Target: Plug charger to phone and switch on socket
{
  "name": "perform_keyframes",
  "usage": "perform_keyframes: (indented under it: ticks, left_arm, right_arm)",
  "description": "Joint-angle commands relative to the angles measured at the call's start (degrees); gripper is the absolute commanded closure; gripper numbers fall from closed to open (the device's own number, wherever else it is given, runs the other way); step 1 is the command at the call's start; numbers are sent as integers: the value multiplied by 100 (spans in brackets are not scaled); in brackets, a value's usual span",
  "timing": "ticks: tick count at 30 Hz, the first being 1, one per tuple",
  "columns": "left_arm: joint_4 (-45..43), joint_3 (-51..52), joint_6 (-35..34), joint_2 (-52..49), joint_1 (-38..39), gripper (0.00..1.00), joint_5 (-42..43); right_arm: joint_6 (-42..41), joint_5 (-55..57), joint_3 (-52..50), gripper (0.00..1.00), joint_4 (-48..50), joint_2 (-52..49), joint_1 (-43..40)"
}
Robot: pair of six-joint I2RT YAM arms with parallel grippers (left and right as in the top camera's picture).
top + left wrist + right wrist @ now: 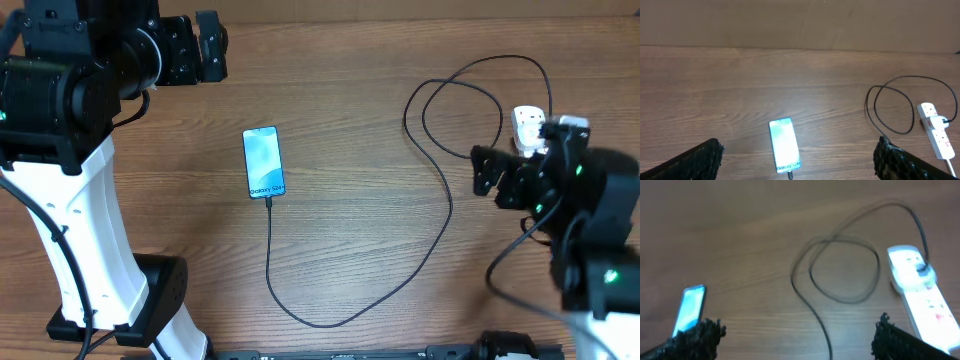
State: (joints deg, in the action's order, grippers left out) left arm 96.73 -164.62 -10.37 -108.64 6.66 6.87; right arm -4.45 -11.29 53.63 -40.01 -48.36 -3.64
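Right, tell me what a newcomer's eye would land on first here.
The phone with its lit pale blue screen stands out at centre-left of the table. A long black charger cable runs from its near end, sweeps right and loops up to the white power strip at the right edge. Both are open and empty: the left gripper at the far left, the right gripper beside the strip.

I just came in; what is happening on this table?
Two robot arms are setting a phone to charge. The cable already joins the phone's end to the strip, where its plug sits. Both arms' jaws stand open and empty: the left arm is far off, the right arm beside the strip. Whether the switch is on, I cannot tell.
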Motion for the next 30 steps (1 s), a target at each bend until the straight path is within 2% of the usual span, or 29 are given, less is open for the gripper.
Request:
perform_keyframes:
  ticks: [1,5,15,25,30]
  left_arm:
    - [4,-11,50,28,-26,1,61]
    - [4,-11,50,28,-26,0,59]
    - [4,-11,50,28,-26,0,61]
    - [7,-11,50,28,-26,1,59]
    - [4,-11,50,28,-26,1,61]
  right_arm:
    - [13,227,-789,0,629,651,302]
    - [2,389,-1762,0,1495,1499,505]
    - [-17,636,-3447,0,2479,3410,525]
    - [-142,614,-4653,0,3484,4245,525]
    - [-461,675,-4994,0,3550,4572,531]
